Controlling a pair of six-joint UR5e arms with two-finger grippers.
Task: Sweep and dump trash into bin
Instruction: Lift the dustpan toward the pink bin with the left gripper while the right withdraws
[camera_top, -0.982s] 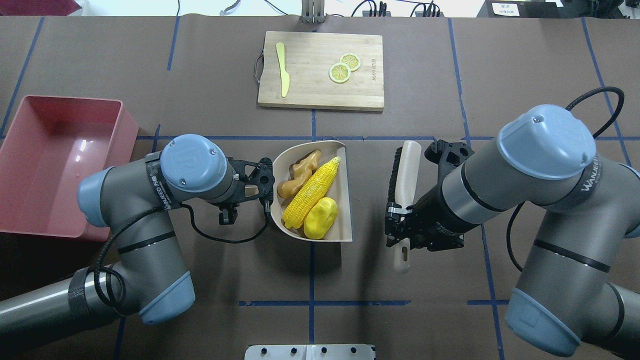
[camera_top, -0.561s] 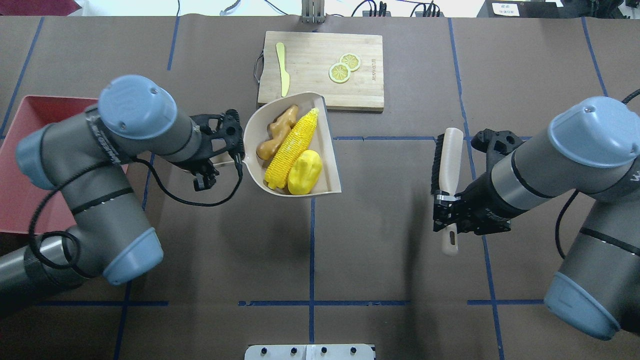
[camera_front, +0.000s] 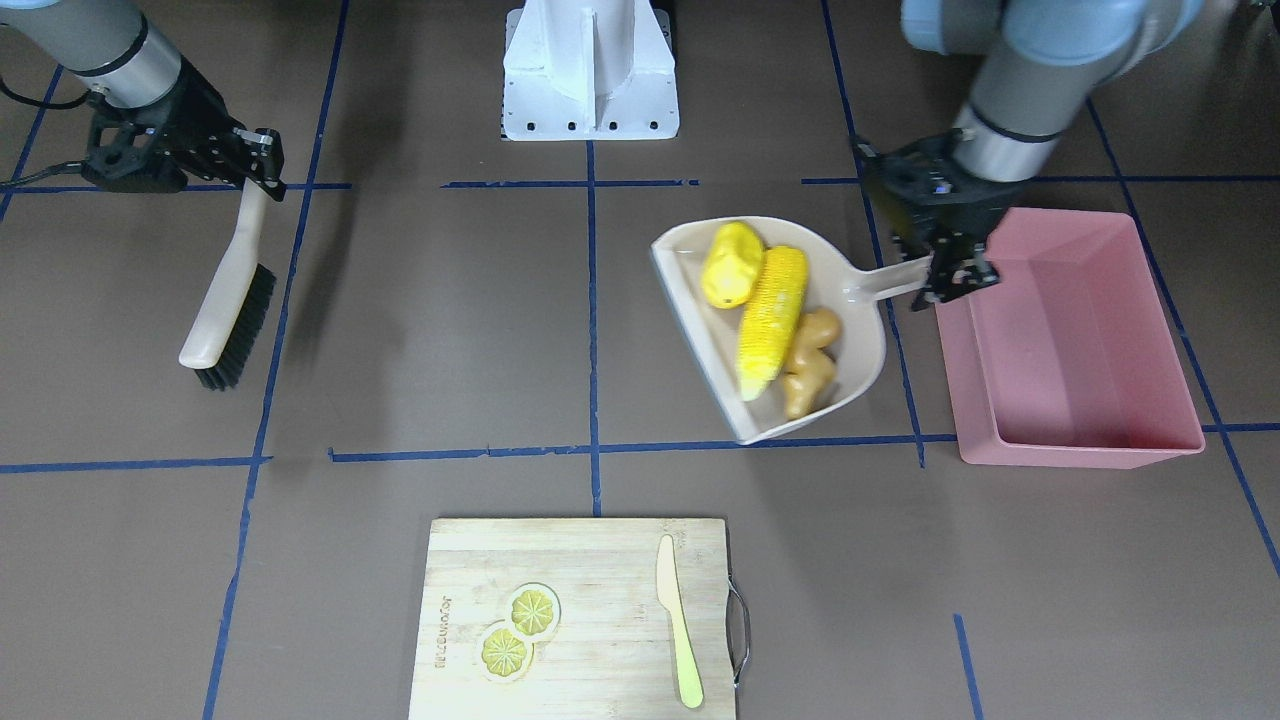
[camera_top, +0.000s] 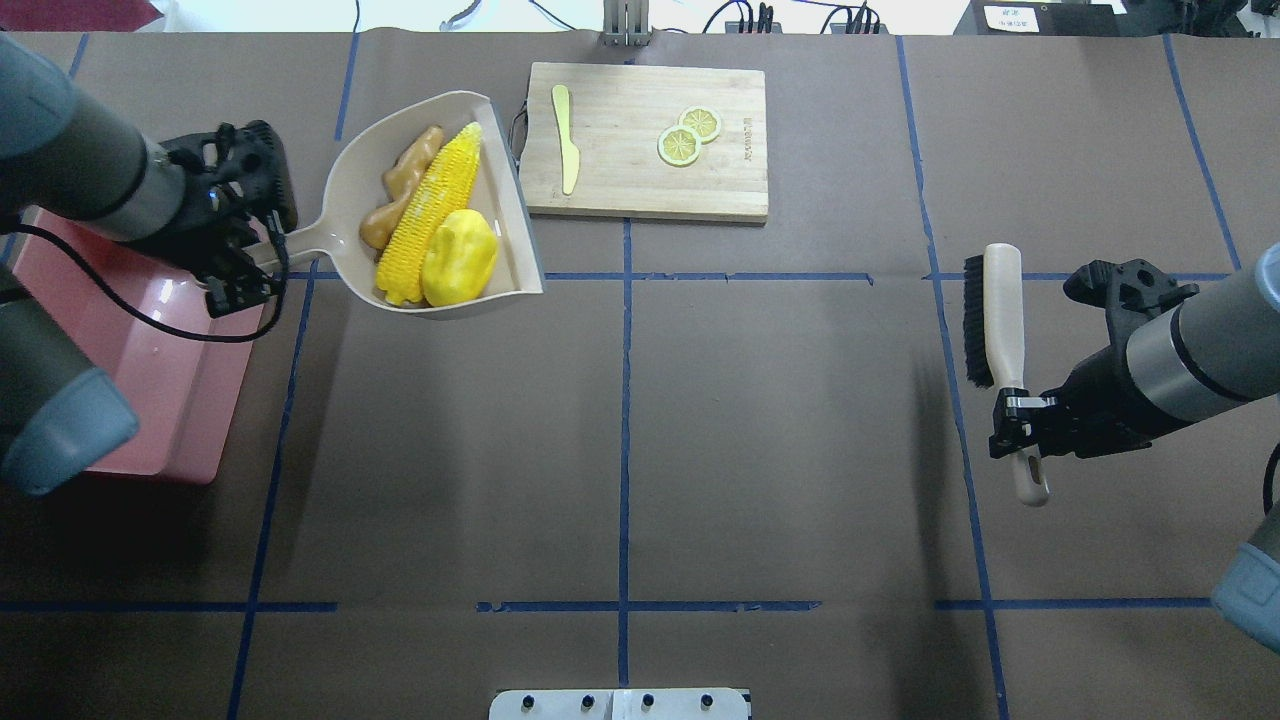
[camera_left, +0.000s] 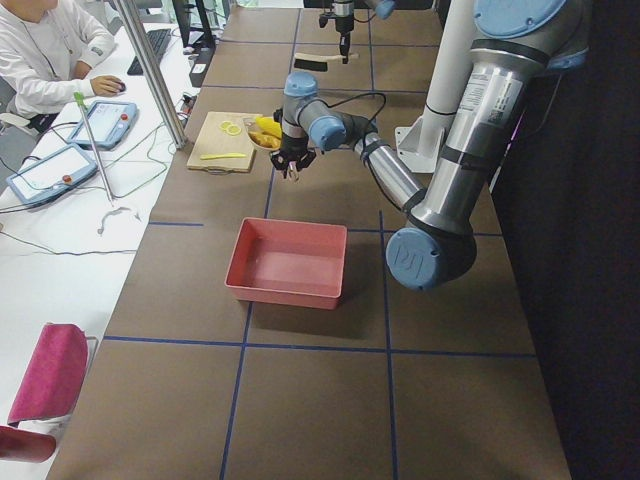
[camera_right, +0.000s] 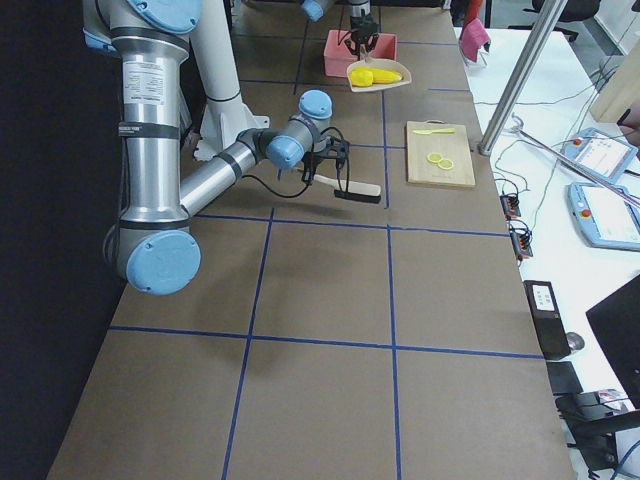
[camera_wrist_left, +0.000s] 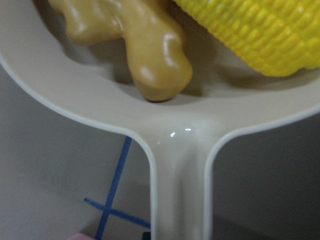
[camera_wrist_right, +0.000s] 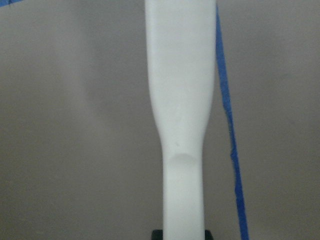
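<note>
- My left claw (camera_top: 250, 270) is clamped on the dustpan (camera_top: 505, 215) handle. The corn cob (camera_top: 430, 225), potato piece (camera_top: 460, 260) and ginger root (camera_top: 400, 195) lie inside it, beside the pink bin (camera_top: 170, 400), not over it.
- If I tip too early, I expect the corn cob to roll onto the tabletop (camera_top: 700, 450).
- My right claw (camera_top: 1010, 415) is closed on the brush (camera_top: 1000, 300), well apart.

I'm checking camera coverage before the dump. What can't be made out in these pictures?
Overhead: the left arm covers part of the bin.
Left wrist: the dustpan fills the frame; the corn cob is cut by the edges, and the potato piece is out of view.
Right wrist: only the brush handle shows; the bristles are out of frame.
Exterior left: the trash is too small to tell apart.
</note>
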